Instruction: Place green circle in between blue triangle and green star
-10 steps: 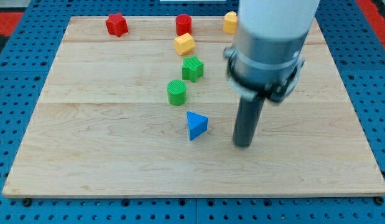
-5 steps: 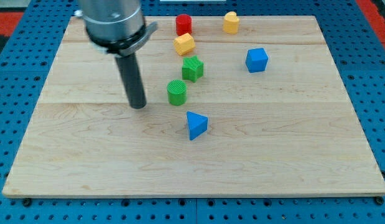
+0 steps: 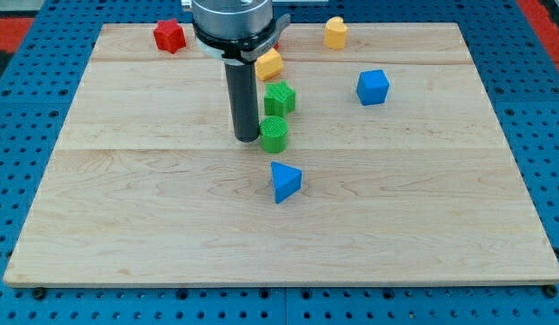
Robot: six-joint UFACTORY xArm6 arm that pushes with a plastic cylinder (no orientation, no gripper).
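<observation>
The green circle (image 3: 274, 134) sits near the board's middle, just below the green star (image 3: 280, 97) and above the blue triangle (image 3: 284, 181). The circle almost touches the star and stands apart from the triangle. My tip (image 3: 246, 137) is down on the board right against the circle's left side. The rod rises from it toward the view's top.
A yellow block (image 3: 269, 64) lies just above the green star, partly behind the rod. A red star (image 3: 170, 35) is at the top left, a yellow block (image 3: 334, 32) at the top, a blue cube (image 3: 373, 87) to the right. The wooden board (image 3: 125, 208) sits on a blue pegboard.
My tip has moved to the right, from left of the green circle to against it. The green circle has shifted right, to below the green star.
</observation>
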